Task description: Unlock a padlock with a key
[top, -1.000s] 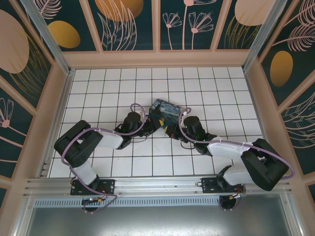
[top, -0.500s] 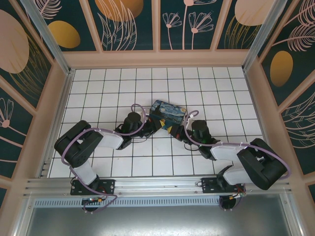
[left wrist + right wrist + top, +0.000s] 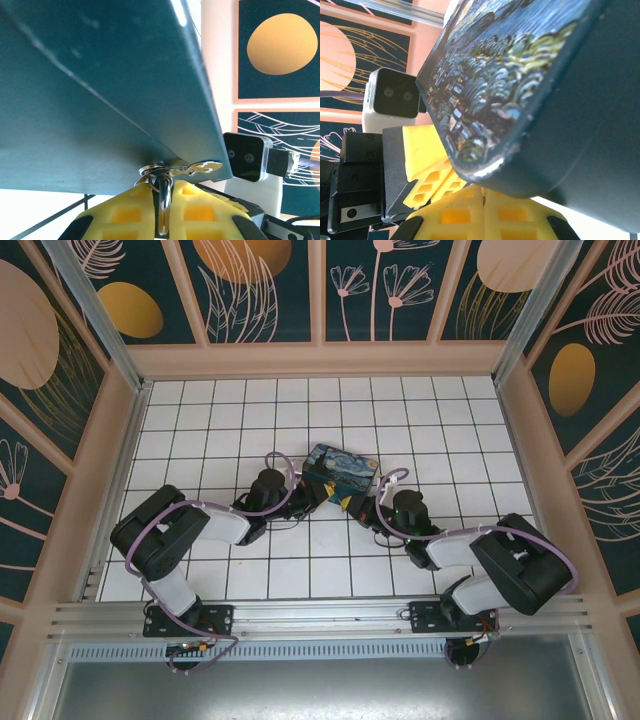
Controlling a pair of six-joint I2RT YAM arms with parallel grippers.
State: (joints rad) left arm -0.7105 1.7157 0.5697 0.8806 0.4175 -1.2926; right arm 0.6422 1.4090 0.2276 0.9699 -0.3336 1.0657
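My left fingers (image 3: 174, 194) are pinched almost shut on a metal loop (image 3: 162, 200), a narrow, polished, curved piece standing upright out of the seam between the two yellow pads. Whether it is the shackle of the padlock I cannot tell. A small split ring (image 3: 149, 170) sits on top of it. From the ring a flat, brass-coloured plate, which I take for part of the box's clasp, juts out to the right, just above the lower edge of the box (image 3: 100, 100). I judge that I am holding this end tightly so the small hardware cannot swing while the other arm works on it. My pads are ribbed yellow plastic with square pockets, soft-looking against the hard bright metal.

From above, both arms meet over the white tiled bench (image 3: 220, 430), with the left fingers (image 3: 322, 496) at the box's (image 3: 342, 466) near edge. The box is a flat slab with rounded corners. Its near side is plain, smooth, dark teal, while its face (image 3: 520, 75) carries a swirling blue and yellow painted print with a slight sheen at the rim.

My right fingers (image 3: 483, 204) are fully closed, tips tucked under that rounded corner and aimed at the left pair (image 3: 427, 170) opposite. I judge they are placed to meet the small hardware end-on. A tiny dark speck sits at their seam, and I cannot tell whether anything is trapped there.
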